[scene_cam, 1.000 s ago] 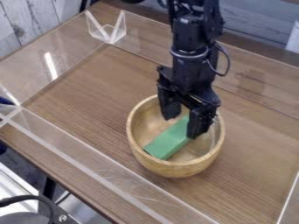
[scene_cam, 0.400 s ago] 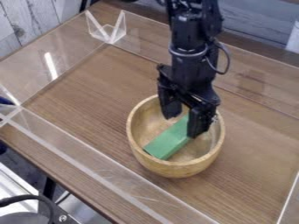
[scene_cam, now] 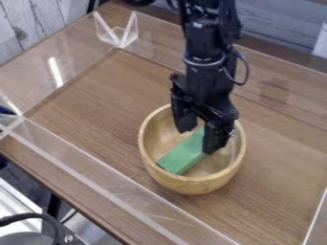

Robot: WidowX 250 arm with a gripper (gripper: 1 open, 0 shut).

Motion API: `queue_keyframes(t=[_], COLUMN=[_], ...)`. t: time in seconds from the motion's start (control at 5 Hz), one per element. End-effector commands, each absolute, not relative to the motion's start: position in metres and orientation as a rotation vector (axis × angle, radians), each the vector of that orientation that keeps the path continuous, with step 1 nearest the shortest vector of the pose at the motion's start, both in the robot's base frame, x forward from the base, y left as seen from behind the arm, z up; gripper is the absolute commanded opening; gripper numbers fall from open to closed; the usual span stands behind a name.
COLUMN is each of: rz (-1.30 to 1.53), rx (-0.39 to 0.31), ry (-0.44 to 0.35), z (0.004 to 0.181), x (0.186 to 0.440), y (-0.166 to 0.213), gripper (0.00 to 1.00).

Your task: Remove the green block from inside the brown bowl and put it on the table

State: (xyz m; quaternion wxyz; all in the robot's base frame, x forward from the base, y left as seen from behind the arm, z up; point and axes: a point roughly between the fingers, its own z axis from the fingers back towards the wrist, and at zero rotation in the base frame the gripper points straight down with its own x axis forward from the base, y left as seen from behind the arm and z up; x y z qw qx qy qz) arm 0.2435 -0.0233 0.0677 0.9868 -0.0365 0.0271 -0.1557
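Tabletop (scene_cam: 96,105) of brown wood grain filled most of my camera view, edged by clear acrylic walls (scene_cam: 57,144) along the near and left sides. A small clear acrylic piece (scene_cam: 118,31) stood at the far left corner.

Next in size, the black robot arm (scene_cam: 205,38) came down from the top of the view, pointing straight down over the bowl.

The round, light tan wooden bowl (scene_cam: 175,175), thick-walled with visible grain, sat on the table right of centre, towards the near wall.

The black gripper (scene_cam: 205,127) hung inside the bowl's rim, over its far half. I read its jaws as spread wide, one finger to the left and one to the right, with nothing clamped between them.

Smallest item: the flat, elongated bright green rectangular block (scene_cam: 182,156) lay inside the bowl, slanted from near-left to far-right, its far end running under the gripper's fingers. I could not tell from this angle whether the fingertips touched the block.
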Motion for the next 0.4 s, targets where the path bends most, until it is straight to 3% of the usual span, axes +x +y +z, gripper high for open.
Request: queue_keyframes(t=[0.0,0.2], rz=[-0.315,-0.321], rx=[-0.062,-0.057], ry=[0.044,0.067], z=[0.066,0.054], x=[0.247,0.243], y=[-0.016,-0.012], gripper=[1.00,1.00])
